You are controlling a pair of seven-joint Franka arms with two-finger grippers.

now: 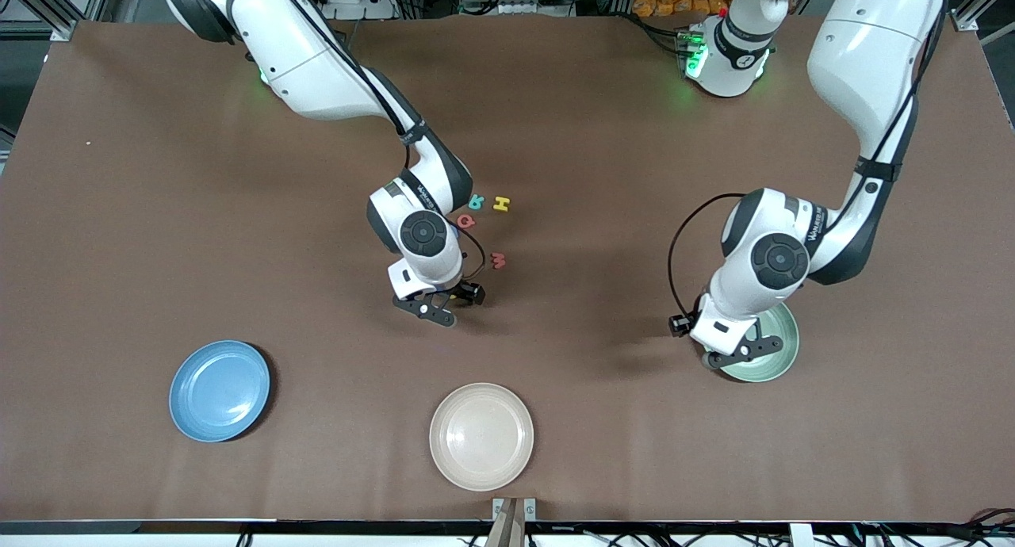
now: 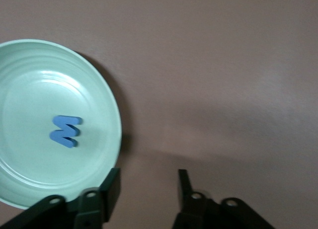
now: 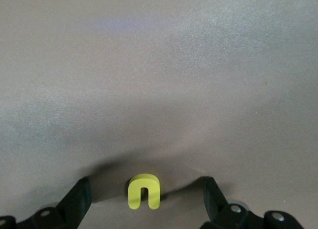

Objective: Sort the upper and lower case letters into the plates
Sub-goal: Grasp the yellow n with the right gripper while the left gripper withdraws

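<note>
A beige plate point(image 1: 481, 436) lies nearest the front camera, between the blue plate point(image 1: 220, 390) and the mint plate point(image 1: 773, 357) (blue letter point(image 2: 65, 131) inside). The left end effector point(image 2: 148, 187), part open and empty, hovers at the mint plate's rim. The right end effector point(image 3: 144, 191), spread wide, straddles a yellow letter point(image 3: 144, 191) on the table point(image 1: 119, 214), near four loose letters point(image 1: 485, 218).

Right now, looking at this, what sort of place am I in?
Probably a robotics lab: two white robot arms mounted at a brown-covered table, aluminium framing and cabling along its edge, and small coloured foam letters with round glossy plates laid out as a sorting exercise.
</note>
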